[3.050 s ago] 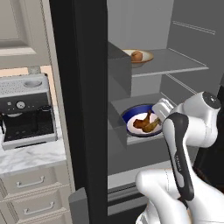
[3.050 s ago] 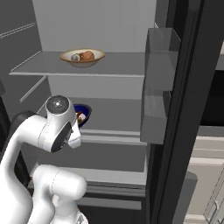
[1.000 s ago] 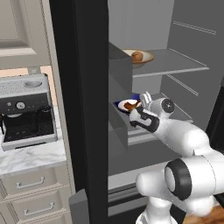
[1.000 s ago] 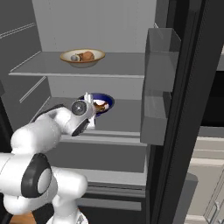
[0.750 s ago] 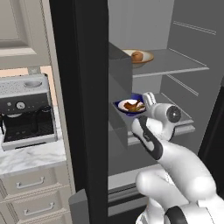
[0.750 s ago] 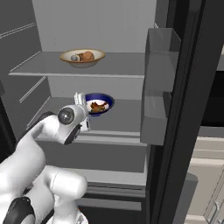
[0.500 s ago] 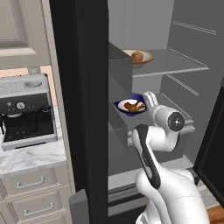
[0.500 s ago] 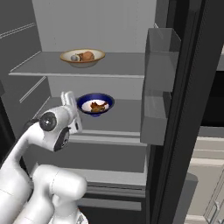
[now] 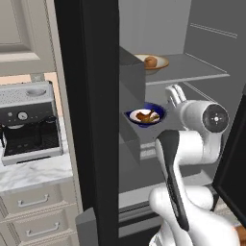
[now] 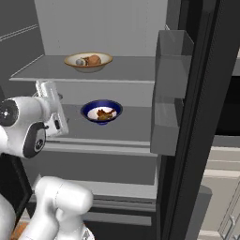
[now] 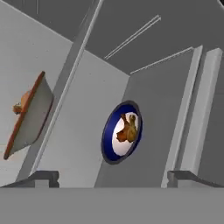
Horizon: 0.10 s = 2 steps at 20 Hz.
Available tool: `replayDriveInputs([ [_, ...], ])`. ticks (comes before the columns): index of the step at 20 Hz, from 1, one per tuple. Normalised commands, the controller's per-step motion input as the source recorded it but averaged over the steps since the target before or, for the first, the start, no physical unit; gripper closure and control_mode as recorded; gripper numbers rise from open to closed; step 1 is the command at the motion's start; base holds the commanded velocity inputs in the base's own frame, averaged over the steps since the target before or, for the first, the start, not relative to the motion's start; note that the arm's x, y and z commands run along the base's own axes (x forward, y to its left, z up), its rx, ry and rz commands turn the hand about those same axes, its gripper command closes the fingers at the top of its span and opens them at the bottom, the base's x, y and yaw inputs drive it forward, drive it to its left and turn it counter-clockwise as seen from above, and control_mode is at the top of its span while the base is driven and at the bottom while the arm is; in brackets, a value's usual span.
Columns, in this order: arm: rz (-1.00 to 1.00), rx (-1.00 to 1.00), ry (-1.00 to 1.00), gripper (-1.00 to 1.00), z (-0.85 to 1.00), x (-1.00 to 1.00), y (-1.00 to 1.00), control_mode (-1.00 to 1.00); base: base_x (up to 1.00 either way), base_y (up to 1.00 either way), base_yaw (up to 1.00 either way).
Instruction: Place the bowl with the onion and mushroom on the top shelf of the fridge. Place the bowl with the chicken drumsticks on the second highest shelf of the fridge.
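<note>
Inside the fridge, the tan bowl with the onion and mushroom sits on the top shelf, and the blue bowl of chicken drumsticks rests on the shelf below. The gripper stands wide open and empty, apart from both. Both placements look done, so a straight pull-back seems best, minding the door bins and, outside, the coffee machine.

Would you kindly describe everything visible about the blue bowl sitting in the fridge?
The blue bowl is round, with a dark blue rim and outside and a white inside. It holds the reddish-brown chicken drumsticks. It stands upright on the second highest shelf, one level below the tan bowl. Nothing grips it; the open gripper is clear of it.
</note>
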Motion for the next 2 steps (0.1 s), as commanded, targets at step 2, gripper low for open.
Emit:
replayDriveInputs([
  [2, 0.0, 0.0, 0.01, -1.0, 1.0, -1.0, -0.04, -1.0, 0.0, 0.0, 0.0],
])
